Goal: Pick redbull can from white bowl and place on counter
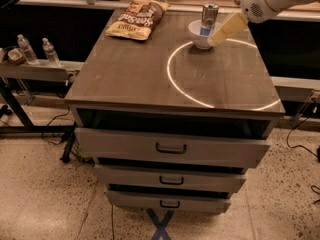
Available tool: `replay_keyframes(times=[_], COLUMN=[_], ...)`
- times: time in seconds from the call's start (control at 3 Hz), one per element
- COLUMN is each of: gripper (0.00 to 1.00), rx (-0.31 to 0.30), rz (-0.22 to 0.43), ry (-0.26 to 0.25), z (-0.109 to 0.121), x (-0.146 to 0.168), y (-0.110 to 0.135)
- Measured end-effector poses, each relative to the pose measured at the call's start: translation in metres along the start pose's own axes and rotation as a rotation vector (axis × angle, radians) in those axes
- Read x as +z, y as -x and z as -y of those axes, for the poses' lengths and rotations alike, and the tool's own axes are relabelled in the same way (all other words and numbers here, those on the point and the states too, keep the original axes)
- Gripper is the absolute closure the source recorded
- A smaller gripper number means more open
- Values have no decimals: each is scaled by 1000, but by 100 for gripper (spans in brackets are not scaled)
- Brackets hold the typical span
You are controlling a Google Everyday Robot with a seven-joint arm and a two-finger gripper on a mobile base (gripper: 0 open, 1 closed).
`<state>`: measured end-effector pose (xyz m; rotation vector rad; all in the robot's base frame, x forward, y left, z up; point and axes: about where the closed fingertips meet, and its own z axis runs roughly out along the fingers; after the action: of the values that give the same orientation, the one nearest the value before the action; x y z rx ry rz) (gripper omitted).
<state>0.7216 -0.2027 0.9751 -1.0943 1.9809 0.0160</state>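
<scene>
At 1 o'clock on counter (130, 69), redbull can (209, 18) stands upright in white bowl (199, 38). My gripper (216, 37) at bowl's 3 o'clock rim; apart or together, cannot tell. At 11 o'clock, chip bag (137, 18), lettering unreadable.

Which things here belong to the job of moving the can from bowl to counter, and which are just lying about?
Job: can, bowl, counter, gripper at the bowl's rim.
Lying about: chip bag on the counter, two water bottles on the side shelf.
</scene>
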Motion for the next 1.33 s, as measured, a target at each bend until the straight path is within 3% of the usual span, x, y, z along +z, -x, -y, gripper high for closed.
replay_keyframes(times=[0.33, 1.0, 1.33], gripper=[0, 0, 20], rx=[155, 321, 394], rz=[126, 257, 322], ry=[-24, -40, -51], z=[38, 73, 91], x=[44, 94, 114], y=[10, 19, 11])
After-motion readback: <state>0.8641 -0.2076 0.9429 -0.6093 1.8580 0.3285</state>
